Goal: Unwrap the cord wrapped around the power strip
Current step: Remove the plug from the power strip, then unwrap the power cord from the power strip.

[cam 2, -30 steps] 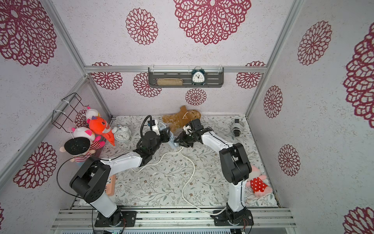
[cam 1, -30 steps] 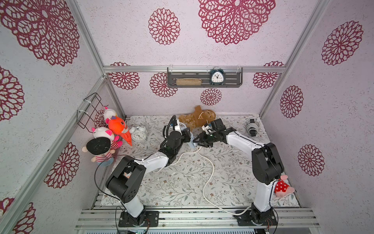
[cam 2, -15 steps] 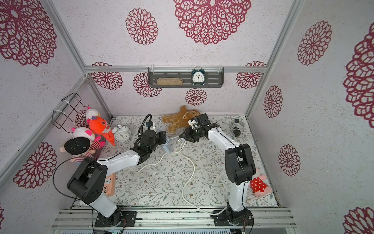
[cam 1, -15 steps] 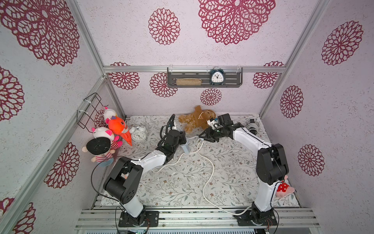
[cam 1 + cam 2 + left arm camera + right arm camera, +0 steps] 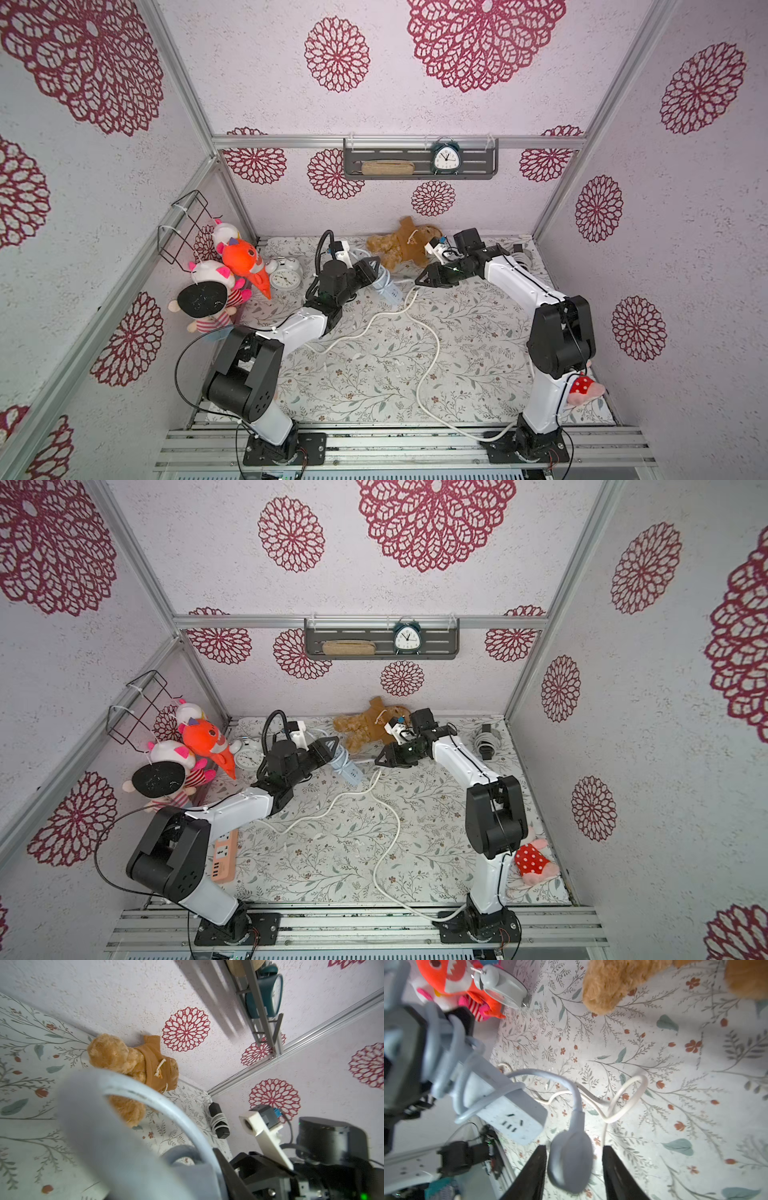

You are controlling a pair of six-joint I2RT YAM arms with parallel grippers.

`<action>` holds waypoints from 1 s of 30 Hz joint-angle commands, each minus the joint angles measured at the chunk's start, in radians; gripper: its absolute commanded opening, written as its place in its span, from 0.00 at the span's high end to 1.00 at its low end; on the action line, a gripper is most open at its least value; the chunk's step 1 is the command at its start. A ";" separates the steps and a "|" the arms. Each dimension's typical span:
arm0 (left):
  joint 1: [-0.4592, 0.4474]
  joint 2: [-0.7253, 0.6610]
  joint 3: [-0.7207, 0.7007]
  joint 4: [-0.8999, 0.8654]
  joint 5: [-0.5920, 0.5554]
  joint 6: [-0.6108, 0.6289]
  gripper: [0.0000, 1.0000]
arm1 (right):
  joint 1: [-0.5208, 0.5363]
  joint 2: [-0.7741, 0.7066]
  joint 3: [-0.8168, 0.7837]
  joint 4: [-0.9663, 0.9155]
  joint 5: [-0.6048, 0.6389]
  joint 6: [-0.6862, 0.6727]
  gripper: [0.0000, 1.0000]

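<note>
The left fingers [image 5: 371, 263] are clamping the power strip [image 5: 508, 1109] near the teddy bear [image 5: 401, 247], cord [image 5: 542, 1073] looped round it, free end pointing at the right fingers [image 5: 533, 1172], which are standing wide around the plug [image 5: 571, 1159].

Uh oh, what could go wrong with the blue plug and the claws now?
The pale blue round plug sits loose between the open fingers of the right claw, so it may drop. Loops of pale blue cord circle the pale blue power strip in the left claw; pulling could tighten them. The thin white cable on the flowered mat lies just beneath and might snag.
</note>
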 commanded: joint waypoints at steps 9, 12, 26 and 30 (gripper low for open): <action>0.042 0.006 0.039 0.148 0.002 -0.402 1.00 | -0.032 -0.287 -0.293 0.323 0.040 -0.296 0.23; 0.041 0.004 0.035 0.151 -0.034 -0.447 1.00 | -0.006 -0.377 -0.438 0.542 0.044 -0.201 0.27; -0.054 0.089 0.024 0.364 -0.374 -0.542 1.00 | 0.297 -0.453 -0.566 0.743 0.447 0.003 0.38; -0.065 0.081 0.024 0.355 -0.403 -0.564 1.00 | 0.336 -0.414 -0.589 0.858 0.506 -0.017 0.37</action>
